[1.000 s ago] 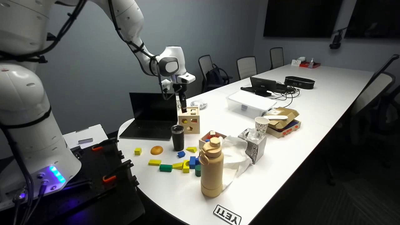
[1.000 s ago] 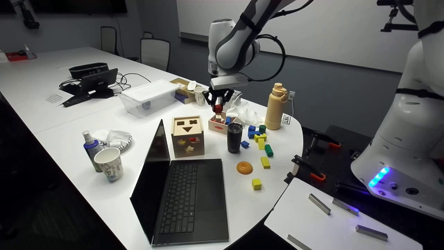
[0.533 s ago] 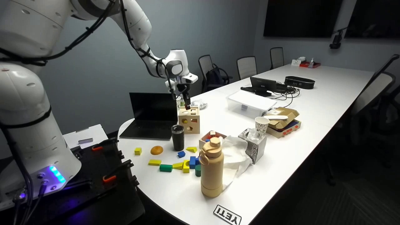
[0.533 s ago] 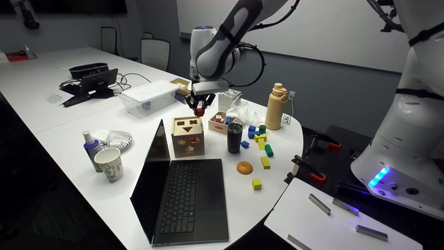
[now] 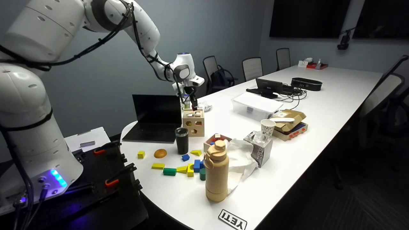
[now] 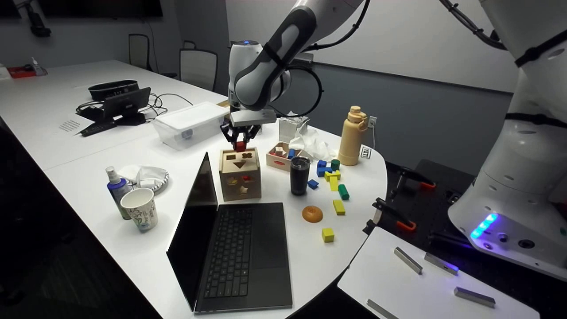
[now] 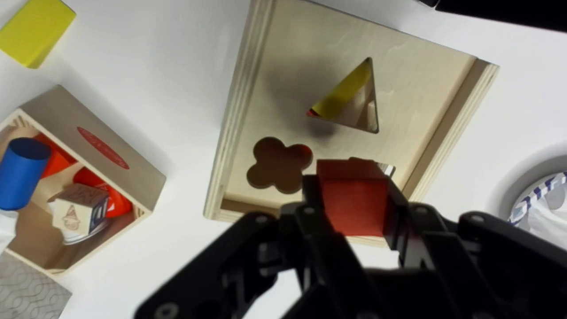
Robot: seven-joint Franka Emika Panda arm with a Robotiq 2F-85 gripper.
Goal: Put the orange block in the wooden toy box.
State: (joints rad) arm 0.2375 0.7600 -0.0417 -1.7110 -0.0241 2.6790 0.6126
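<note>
The wooden toy box [image 6: 241,177] stands upright beside the laptop. It shows in both exterior views [image 5: 193,127]. The wrist view shows its top face [image 7: 407,75] with a triangle, a four-lobed and a partly covered cut-out. My gripper [image 6: 240,138] is shut on a red-orange block [image 6: 239,146], seen between its fingers in the wrist view [image 7: 353,199]. The block is over the rear part of the box's top, in front of the partly covered cut-out in the wrist view. I cannot tell whether the block touches the top. Coloured pieces show inside the box.
An open wooden tray of blocks [image 6: 279,163] and a black tumbler [image 6: 299,176] stand beside the box. The open laptop [image 6: 248,266] is close to it. Loose blocks, an orange dome [image 6: 312,214] and a beige jug [image 6: 352,137] are on the table.
My gripper has carried the red-orange block to over the toy box's top, moving lower. The block has stayed held.
</note>
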